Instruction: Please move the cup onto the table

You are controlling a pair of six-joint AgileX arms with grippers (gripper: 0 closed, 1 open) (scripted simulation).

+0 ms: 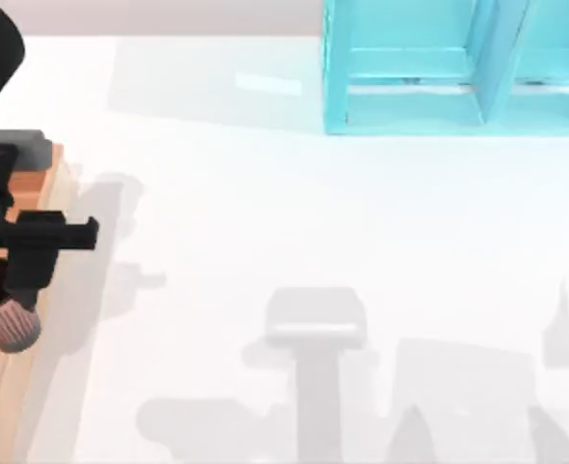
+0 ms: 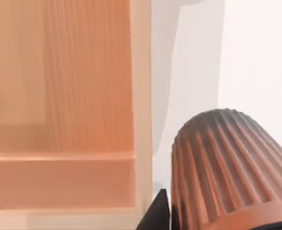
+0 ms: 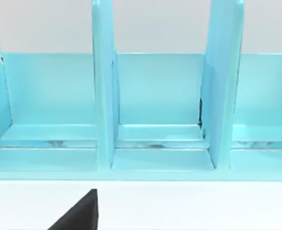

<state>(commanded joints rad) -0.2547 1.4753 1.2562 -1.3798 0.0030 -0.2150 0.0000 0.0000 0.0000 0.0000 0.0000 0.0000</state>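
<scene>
Now the left hand (image 1: 14, 304) is gripping the small copper-toned ribbed cup (image 1: 9, 324), holding it tilted over the orange-brown wooden tray (image 1: 4, 387); the plain white counter (image 1: 294, 222) is lying just rightward. Whether the right hand is open, I cannot tell; it is facing the light blue shelf unit (image 3: 155, 105).

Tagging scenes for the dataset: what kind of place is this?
Likely a rendered tabletop test scene, not a real room: a plain white table carrying a light blue shelf unit at the far edge and a wooden tray at its left. The left gripper is above the tray with a ribbed cup.
</scene>
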